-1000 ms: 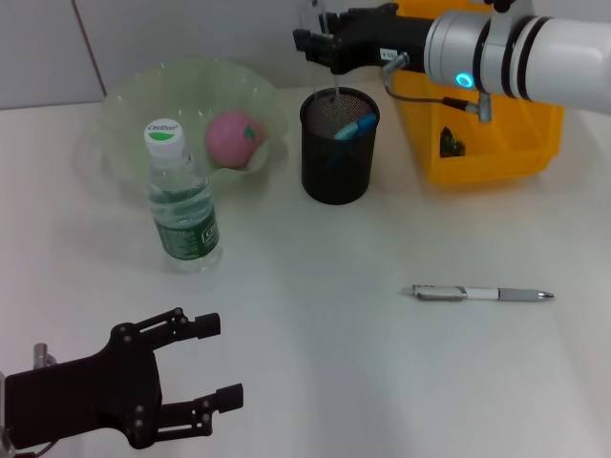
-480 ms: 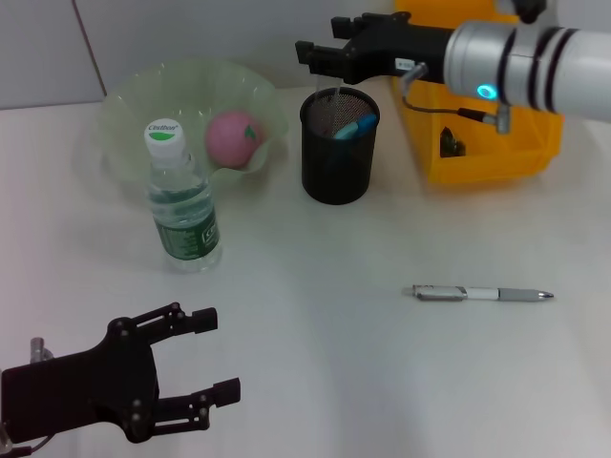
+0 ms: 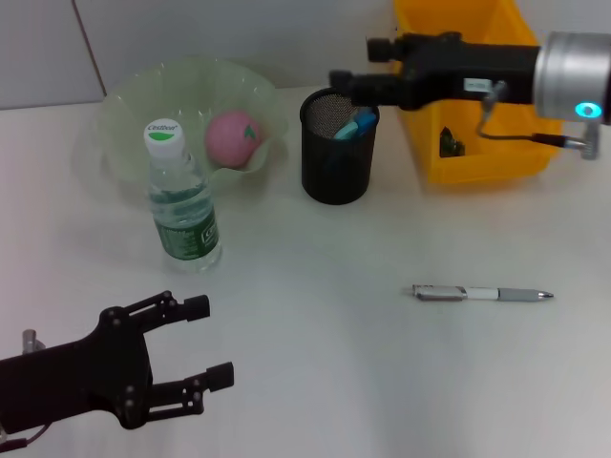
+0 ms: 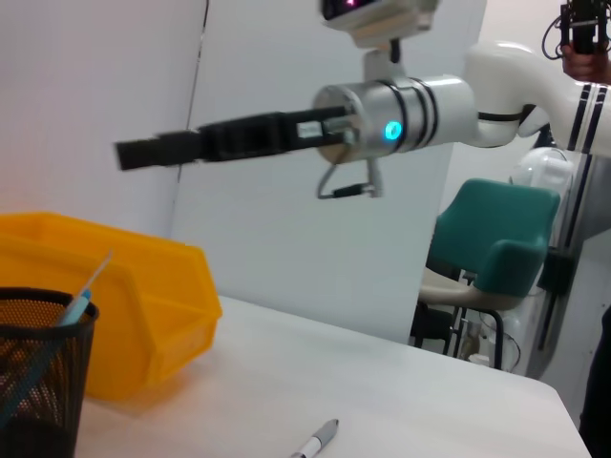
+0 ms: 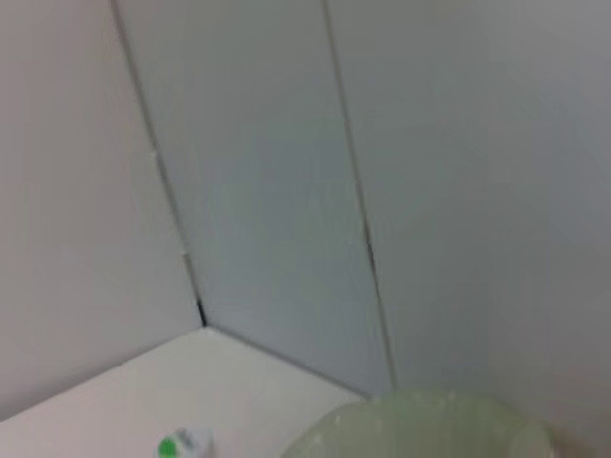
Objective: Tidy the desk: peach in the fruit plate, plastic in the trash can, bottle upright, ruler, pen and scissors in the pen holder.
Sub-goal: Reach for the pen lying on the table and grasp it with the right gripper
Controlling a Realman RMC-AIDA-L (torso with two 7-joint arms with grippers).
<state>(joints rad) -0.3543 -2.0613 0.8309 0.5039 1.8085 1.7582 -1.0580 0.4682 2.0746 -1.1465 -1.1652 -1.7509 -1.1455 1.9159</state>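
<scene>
A pink peach (image 3: pixel 234 136) lies in the pale green fruit plate (image 3: pixel 124 105). A clear bottle (image 3: pixel 181 196) with a green-marked cap stands upright in front of the plate. The black mesh pen holder (image 3: pixel 336 157) holds a blue-handled item (image 3: pixel 355 124). A silver pen (image 3: pixel 482 294) lies on the table at the right. My right gripper (image 3: pixel 351 63) hovers open and empty just above the holder's right rim. My left gripper (image 3: pixel 208 342) is open and empty low at the front left. The left wrist view shows the holder (image 4: pixel 38 382), the pen (image 4: pixel 315 441) and the right gripper (image 4: pixel 153 151).
A yellow bin (image 3: pixel 496 157) stands right of the holder, with something small and dark (image 3: pixel 449 143) inside. The bin (image 4: pixel 143 305) also shows in the left wrist view. The right wrist view shows the wall, the plate's rim (image 5: pixel 430 420) and the bottle cap (image 5: pixel 181 446).
My right gripper has drawn back to the right from above the pen holder; the clear strip that hung from it is gone. My left gripper has barely moved.
</scene>
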